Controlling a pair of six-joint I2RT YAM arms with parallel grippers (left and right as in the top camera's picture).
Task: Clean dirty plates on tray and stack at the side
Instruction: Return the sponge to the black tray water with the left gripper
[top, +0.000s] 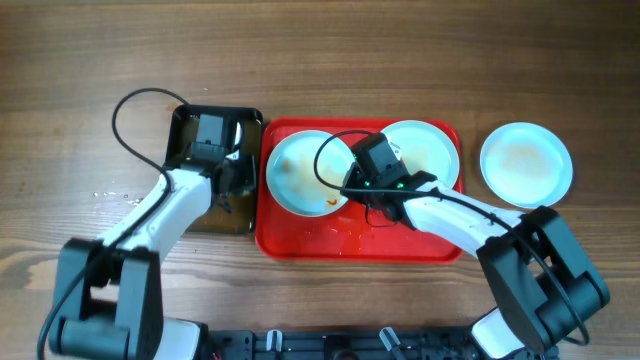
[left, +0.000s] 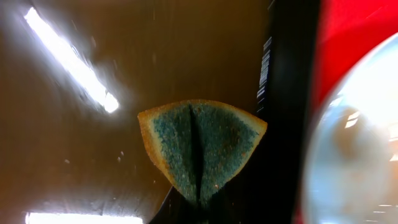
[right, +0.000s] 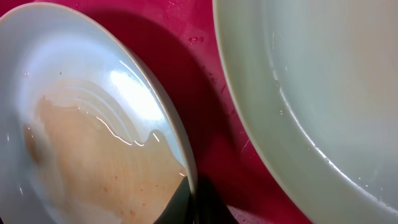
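Observation:
The red tray (top: 300, 242) holds two white plates. The left plate (top: 298, 172) has an orange smear near its edge and is tilted; my right gripper (top: 352, 188) is shut on its rim (right: 186, 168). Watery orange residue lies in this plate in the right wrist view (right: 93, 155). The second plate (top: 428, 150) lies flat at the tray's far right and also shows in the right wrist view (right: 323, 81). A third plate (top: 526, 164) sits on the table right of the tray. My left gripper (top: 228, 180) is shut on a folded green sponge (left: 202, 149) over the black tray (top: 185, 125).
The narrow black tray stands just left of the red tray, its wall (left: 289, 112) between the sponge and the red tray. A wet patch shines on the red tray's front (top: 350, 235). Cables loop above both arms. Water drops lie on the wood at the left (top: 110, 192).

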